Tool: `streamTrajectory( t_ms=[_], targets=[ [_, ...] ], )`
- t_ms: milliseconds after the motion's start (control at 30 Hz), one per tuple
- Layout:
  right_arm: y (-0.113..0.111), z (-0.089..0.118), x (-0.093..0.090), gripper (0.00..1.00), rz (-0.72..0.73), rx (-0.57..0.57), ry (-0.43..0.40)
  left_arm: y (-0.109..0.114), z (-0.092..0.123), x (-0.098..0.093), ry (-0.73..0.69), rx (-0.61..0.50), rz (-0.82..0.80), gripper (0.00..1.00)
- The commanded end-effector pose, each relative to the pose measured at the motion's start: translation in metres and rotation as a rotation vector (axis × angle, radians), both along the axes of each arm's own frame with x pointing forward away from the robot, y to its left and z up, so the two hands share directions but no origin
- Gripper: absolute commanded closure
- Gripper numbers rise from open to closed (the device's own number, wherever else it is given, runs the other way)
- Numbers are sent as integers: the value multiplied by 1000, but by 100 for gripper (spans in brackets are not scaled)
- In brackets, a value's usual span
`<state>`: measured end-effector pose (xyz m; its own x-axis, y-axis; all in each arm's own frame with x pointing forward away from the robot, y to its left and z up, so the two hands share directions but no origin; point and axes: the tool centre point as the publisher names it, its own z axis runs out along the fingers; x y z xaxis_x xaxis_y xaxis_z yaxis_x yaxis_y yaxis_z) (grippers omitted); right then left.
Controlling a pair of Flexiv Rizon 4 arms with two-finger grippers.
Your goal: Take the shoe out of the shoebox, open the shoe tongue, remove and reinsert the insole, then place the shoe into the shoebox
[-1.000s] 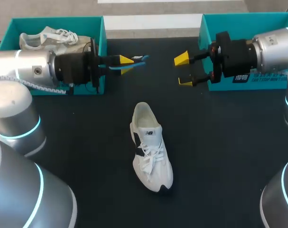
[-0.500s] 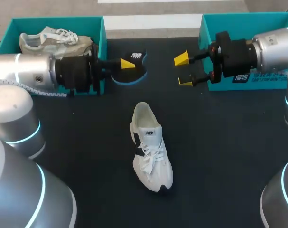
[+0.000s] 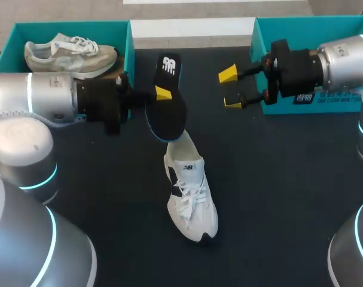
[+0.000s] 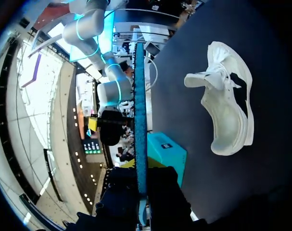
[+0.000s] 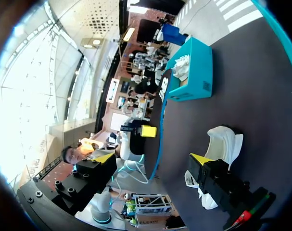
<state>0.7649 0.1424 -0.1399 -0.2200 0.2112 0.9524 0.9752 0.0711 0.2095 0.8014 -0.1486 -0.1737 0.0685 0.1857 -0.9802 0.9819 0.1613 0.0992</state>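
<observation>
**Insole held clear of the shoe by the left arm**

The insole (image 3: 167, 98), black on its upper face with a white mark at the heel end and a blue rim, is out of the white shoe (image 3: 190, 191) and held above the worktop (image 3: 277, 197). In the head view its broad fore end overlaps the shoe's heel opening; whether the two touch cannot be told. The left tool (image 3: 160, 92) is clamped on the insole near its middle. One yellow tip shows on the upper face, and in the left wrist view the insole runs edge-on between the two fingers.

The white shoe lies on the worktop near its middle, sole down, laces tied. Its toe points toward the robot and its heel toward the far edge.

The right tool (image 3: 229, 88) hangs above the worktop, just beside the right shoebox (image 3: 313, 24). Its fingers stand well apart, holding nothing. It is apart from the insole and faces it.

The left shoebox (image 3: 70, 27), teal like the right one, stands at the far left of the worktop. A grey shoe (image 3: 70, 57) lies in it. The left arm crosses in front of this box.
</observation>
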Motion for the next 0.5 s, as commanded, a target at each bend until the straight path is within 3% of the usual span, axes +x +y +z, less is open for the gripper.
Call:
streamTrajectory(
  t_ms=[33, 500],
  targets=[
    [22, -13, 14, 0, 38, 18, 25, -6, -1, -6, -75, 4, 29, 100],
    [59, -22, 8, 2, 62, 58, 43, -27, 3, 5, -57, -110, 7, 100]
  ],
)
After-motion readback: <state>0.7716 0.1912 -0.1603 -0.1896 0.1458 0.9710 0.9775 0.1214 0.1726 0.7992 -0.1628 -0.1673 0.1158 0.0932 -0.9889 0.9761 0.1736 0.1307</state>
